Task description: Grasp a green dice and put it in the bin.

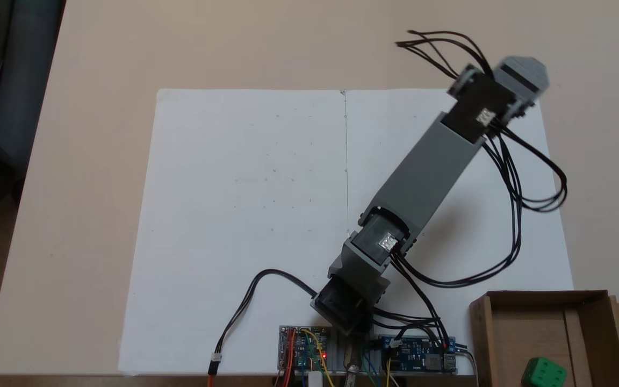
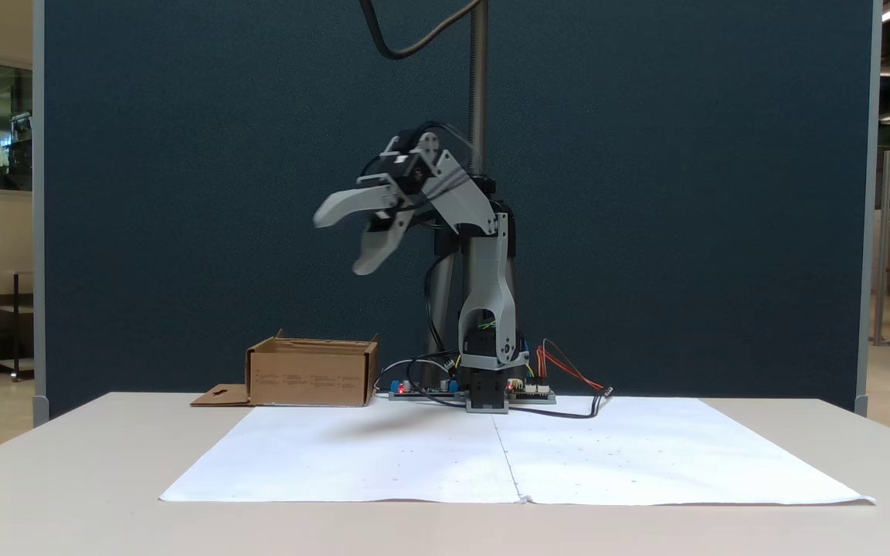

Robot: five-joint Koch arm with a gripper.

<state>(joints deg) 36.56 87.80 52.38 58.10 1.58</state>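
Grey plastic gripper (image 2: 344, 243) hanging high above the white paper sheet (image 2: 507, 459), jaws partly open, holding nothing. Small bright green plastic die (image 1: 543, 373) is lying inside the brown corrugated cardboard box (image 1: 583, 299) beside the arm's base.

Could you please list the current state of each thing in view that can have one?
Gripper: open, empty, raised high above the table.
Green dice: lying inside the box, free of the gripper.
Box: open at the top, upright on the table, side flap folded out flat.
Paper sheets: flat on the table, nothing lying on them.
Circuit boards: powered, a red light on.
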